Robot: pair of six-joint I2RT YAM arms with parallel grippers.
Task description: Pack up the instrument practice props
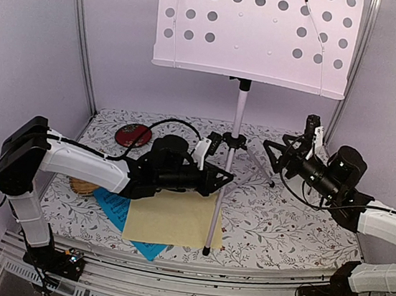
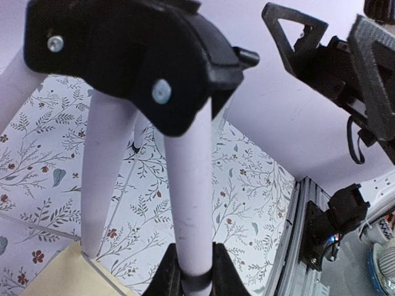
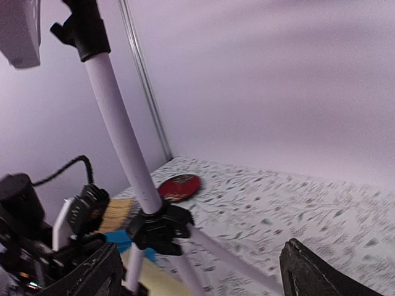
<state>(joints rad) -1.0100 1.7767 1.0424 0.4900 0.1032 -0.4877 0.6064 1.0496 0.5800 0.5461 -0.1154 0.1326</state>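
Clamps the near tripod leg (image 2: 188, 197), close up against the left wrist lens, in the left tool (image 2: 197, 274), with fingers shut on the silver tube below the black hub (image 2: 142, 68). Holds the right tool (image 1: 296, 142) wide open and empty, right of the centre pole (image 1: 239, 117) and apart from it. Looks like the stand step of packing up, with the perforated stand plate (image 1: 255, 32) upright at the far middle and legs spread on the desk (image 1: 283, 223). Calls next, probably, for a right-side hold on pole or hub, to fold the legs without tipping the top-heavy plate. Pins, apparently, the near right corner of the pale-yellow sheet (image 1: 171, 217) under that leg's foot; leaves the blue sheet (image 1: 115, 206) poking out beneath at near left. Blocks both sheets until lifting the stand. Shows a red dish (image 1: 133, 135) at far left and a woven tray (image 1: 83, 187) half hidden under the left arm, neither for packing. Shows no metronome anywhere
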